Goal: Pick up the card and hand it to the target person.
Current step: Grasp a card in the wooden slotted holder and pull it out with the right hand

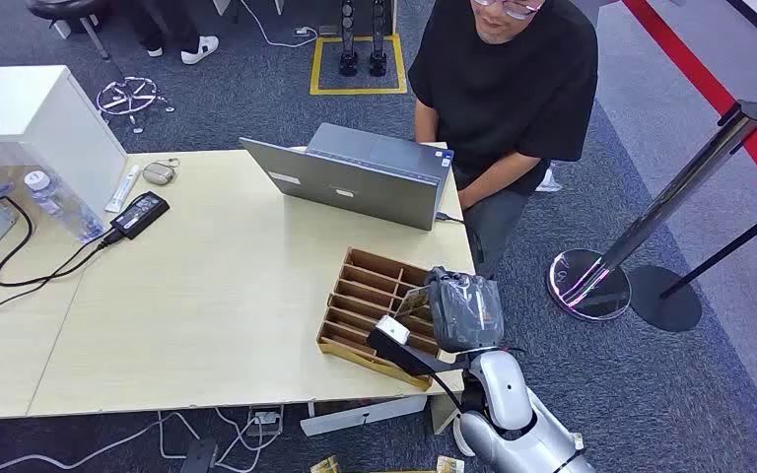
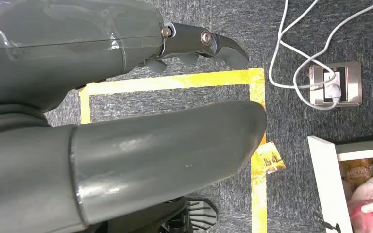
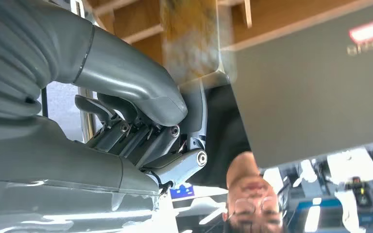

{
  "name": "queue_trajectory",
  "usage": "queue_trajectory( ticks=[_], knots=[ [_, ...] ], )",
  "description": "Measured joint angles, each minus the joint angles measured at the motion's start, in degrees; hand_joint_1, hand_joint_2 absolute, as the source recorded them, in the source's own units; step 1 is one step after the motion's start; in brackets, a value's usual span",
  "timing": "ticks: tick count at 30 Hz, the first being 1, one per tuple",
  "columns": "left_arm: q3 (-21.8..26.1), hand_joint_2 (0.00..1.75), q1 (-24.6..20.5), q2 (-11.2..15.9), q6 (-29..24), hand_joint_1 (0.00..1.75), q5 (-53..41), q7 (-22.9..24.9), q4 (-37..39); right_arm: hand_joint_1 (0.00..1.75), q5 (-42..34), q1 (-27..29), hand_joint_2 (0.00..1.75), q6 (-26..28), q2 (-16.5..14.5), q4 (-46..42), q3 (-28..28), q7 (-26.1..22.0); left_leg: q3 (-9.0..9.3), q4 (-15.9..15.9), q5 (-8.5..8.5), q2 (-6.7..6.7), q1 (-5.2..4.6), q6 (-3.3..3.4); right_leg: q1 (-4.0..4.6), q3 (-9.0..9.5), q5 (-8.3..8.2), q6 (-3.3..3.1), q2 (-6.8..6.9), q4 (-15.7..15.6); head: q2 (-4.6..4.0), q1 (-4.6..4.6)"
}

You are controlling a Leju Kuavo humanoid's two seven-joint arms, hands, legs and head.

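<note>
My right hand [image 1: 463, 310] hovers over the far right corner of a wooden slotted box [image 1: 360, 296] on the table. It pinches a yellowish card [image 1: 412, 302] between thumb and fingers. In the right wrist view the card [image 3: 189, 39] sticks out from under the thumb of the right hand [image 3: 141, 111], with the box's slots behind it. A person in a black T-shirt [image 1: 503, 79] sits at the far side of the table behind a grey laptop [image 1: 355, 177]. My left hand [image 2: 126, 145] hangs over the carpet, fingers apart and holding nothing.
A power adapter [image 1: 138, 214] with black cables lies at the table's left, beside a white box [image 1: 30, 118]. A stanchion [image 1: 591, 281] stands on the floor to the right. On the carpet lie a loose card [image 2: 270, 158] and a socket strip [image 2: 334, 85].
</note>
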State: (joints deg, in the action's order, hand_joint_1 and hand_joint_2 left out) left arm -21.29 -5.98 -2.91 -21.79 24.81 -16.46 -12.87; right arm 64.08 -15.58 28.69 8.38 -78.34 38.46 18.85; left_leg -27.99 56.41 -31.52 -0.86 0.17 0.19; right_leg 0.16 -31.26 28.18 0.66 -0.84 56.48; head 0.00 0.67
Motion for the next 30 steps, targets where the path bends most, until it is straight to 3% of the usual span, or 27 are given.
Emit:
queue_trajectory(
  ticks=[20,21,22,25,26,28,30],
  knots=[
    [-0.4,0.00,0.0,0.0,0.0,0.00,0.2,0.0,0.0,1.72,-0.5,-1.5,1.75,2.2,0.5,-3.8,-2.8,-1.2,0.00,0.0,0.00,0.00,0.00,0.00,0.00,0.00,0.00,0.00,0.00,0.0,0.00,0.01],
    [-0.5,0.00,0.0,0.0,0.0,0.00,0.2,0.0,0.0,1.65,-0.5,-1.7,1.75,2.4,0.5,-3.8,-2.9,-1.3,0.00,0.0,0.00,0.00,0.00,0.00,0.00,0.00,0.00,0.00,0.00,0.0,0.00,0.00],
    [-0.6,0.00,-0.1,0.0,0.0,0.00,0.2,0.0,0.0,1.41,-0.6,-1.9,1.75,2.7,0.5,-3.8,-3.0,-1.4,0.00,0.0,0.00,0.00,0.00,0.00,0.00,0.00,0.00,0.00,0.00,0.0,0.00,0.01],
    [-0.8,0.00,-0.1,0.0,0.0,0.00,0.2,0.0,0.0,0.32,-1.4,-2.7,1.75,3.2,0.6,-3.8,-3.6,-1.8,0.00,0.0,0.00,0.00,0.00,0.00,0.00,0.00,0.00,0.00,0.00,0.0,0.00,0.00],
    [-0.8,0.00,-0.1,0.0,0.0,0.00,0.2,0.0,0.0,0.12,-1.8,-2.9,1.75,3.4,0.6,-3.8,-3.8,-2.0,0.00,0.0,0.00,0.00,0.00,0.00,0.00,0.00,0.00,0.00,0.00,0.0,0.00,-0.01],
    [-0.8,0.00,-0.1,0.0,0.0,0.00,0.2,0.0,0.0,0.00,-2.8,-3.3,1.75,3.5,0.6,-3.8,-4.1,-2.4,0.00,0.0,0.00,0.00,0.00,0.00,0.00,0.00,0.00,0.00,0.00,0.0,0.01,-0.01],
    [-1.0,0.00,-0.1,0.0,0.0,0.00,0.2,0.0,0.0,0.00,-3.6,-3.5,1.75,3.6,0.6,-3.7,-4.2,-2.8,0.00,0.0,0.00,0.00,0.00,0.00,0.00,0.00,0.00,0.00,0.01,0.0,0.01,0.00]
  ],
)
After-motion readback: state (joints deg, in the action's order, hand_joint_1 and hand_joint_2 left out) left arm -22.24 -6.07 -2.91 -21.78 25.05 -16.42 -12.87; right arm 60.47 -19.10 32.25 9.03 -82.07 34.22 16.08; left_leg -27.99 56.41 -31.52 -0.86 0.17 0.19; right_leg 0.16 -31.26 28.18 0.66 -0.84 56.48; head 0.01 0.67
